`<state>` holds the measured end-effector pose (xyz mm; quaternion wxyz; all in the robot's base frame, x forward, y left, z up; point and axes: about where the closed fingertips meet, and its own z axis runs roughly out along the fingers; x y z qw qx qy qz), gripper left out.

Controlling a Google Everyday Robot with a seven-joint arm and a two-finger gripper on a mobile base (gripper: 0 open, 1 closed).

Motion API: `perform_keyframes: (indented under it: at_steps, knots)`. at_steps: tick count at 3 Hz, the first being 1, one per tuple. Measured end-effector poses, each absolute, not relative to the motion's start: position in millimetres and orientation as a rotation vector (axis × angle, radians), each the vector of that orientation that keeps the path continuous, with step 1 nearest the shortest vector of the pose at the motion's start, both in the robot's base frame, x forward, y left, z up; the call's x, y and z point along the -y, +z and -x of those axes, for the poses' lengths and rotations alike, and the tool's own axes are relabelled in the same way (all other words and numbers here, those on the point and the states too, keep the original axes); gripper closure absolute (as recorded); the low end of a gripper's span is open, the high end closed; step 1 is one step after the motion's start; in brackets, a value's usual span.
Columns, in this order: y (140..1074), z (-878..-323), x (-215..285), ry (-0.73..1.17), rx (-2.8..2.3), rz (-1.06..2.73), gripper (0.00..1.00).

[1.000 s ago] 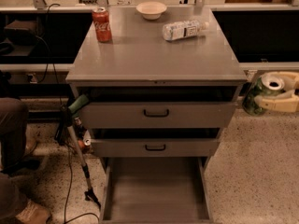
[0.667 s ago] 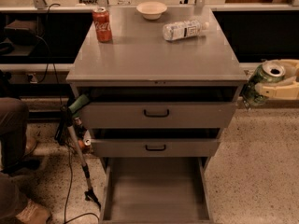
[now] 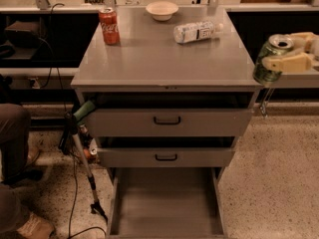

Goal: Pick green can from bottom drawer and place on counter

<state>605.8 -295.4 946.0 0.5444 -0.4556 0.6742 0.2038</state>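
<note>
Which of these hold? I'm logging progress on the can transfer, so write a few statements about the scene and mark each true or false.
1. The gripper holds the green can at the counter's right edge. True.
2. The green can lies in the bottom drawer. False: it is up at counter height in the gripper.
3. The red can stands upright on the counter. True.
4. The water bottle stands upright. False: it lies on its side on the counter.
5. The bowl sits in a drawer. False: it sits near the counter's back edge.
</note>
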Motion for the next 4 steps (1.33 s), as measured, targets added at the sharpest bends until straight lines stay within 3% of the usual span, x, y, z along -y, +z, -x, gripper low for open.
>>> perform_keyframes:
  at_steps: [4]
  knots:
    - [941, -731, 230, 0.550, -1.649, 0.989, 1.00]
